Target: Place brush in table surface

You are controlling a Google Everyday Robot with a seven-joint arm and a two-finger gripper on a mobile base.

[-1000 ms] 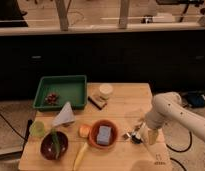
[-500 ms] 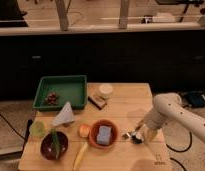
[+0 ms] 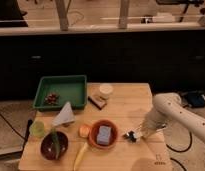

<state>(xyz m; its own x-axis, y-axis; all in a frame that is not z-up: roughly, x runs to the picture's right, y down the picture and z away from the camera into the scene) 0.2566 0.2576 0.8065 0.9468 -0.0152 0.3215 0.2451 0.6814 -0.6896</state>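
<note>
My gripper (image 3: 134, 134) hangs from the white arm (image 3: 168, 109) on the right and sits low over the light wooden table surface (image 3: 128, 112), just right of the orange bowl (image 3: 102, 134). A small pale and dark shape (image 3: 128, 135) shows at the gripper's tip, close to the tabletop. It may be part of the brush, but I cannot make out its handle or bristle head. The table's dark logo mark (image 3: 157, 162) is near the front right corner.
The orange bowl holds a blue sponge (image 3: 103, 135). A yellow-handled utensil (image 3: 81, 152), a dark red bowl (image 3: 53, 145), a green cup (image 3: 37, 129) and a white wedge (image 3: 64, 115) stand on the left. A green tray (image 3: 61, 91), a dark block (image 3: 98, 101) and a white cup (image 3: 105, 90) sit at the back.
The gripper has moved slightly down, staying low over the table. Nothing else has moved.
</note>
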